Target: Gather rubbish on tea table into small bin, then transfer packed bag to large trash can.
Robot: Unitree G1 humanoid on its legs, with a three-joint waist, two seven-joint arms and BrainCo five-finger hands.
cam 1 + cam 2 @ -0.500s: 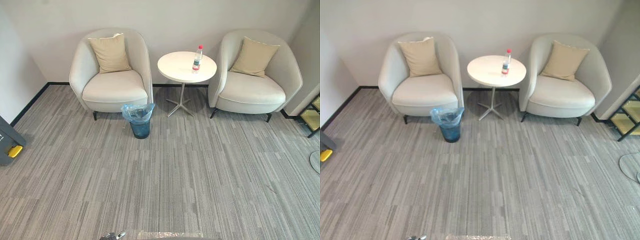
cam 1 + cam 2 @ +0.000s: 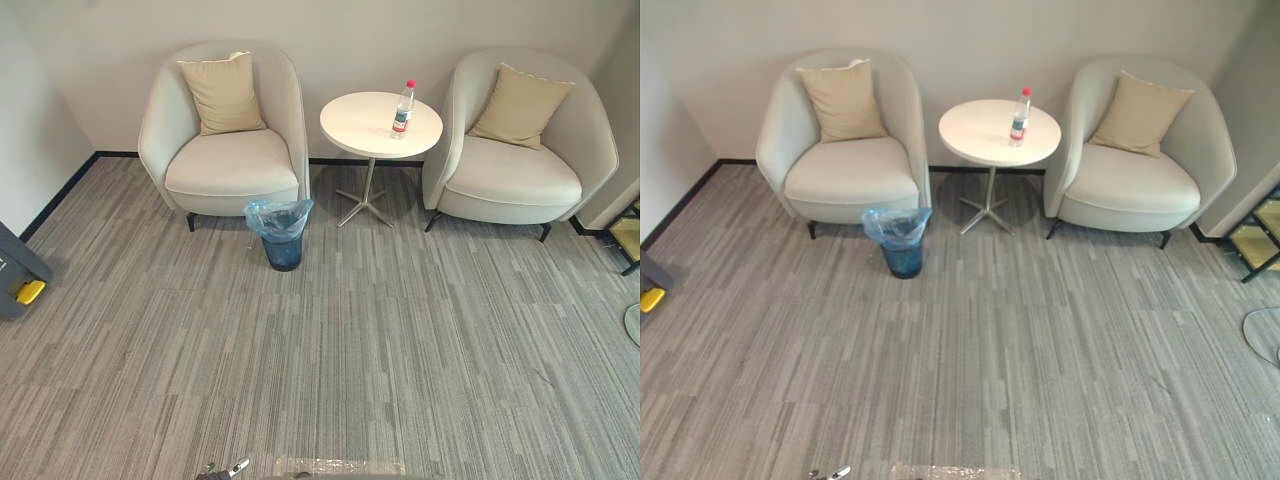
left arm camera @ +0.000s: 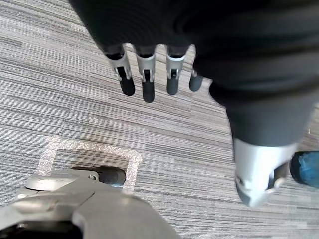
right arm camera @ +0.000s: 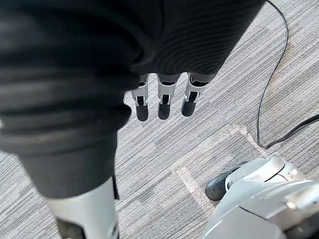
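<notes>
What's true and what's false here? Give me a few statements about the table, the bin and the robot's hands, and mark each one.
1. The plastic bottle stands upright on the round table. True.
2. The small bin lies tipped over. False: it stands upright on the carpet, lined with a blue bag.
3. The left hand holds the bottle. False: its fingers hang straight and empty above the carpet.
4. The right hand is open and holds nothing. True.

Bottle (image 2: 403, 107) on table (image 2: 358, 128) — bin (image 2: 281, 236) front-left (floor).
</notes>
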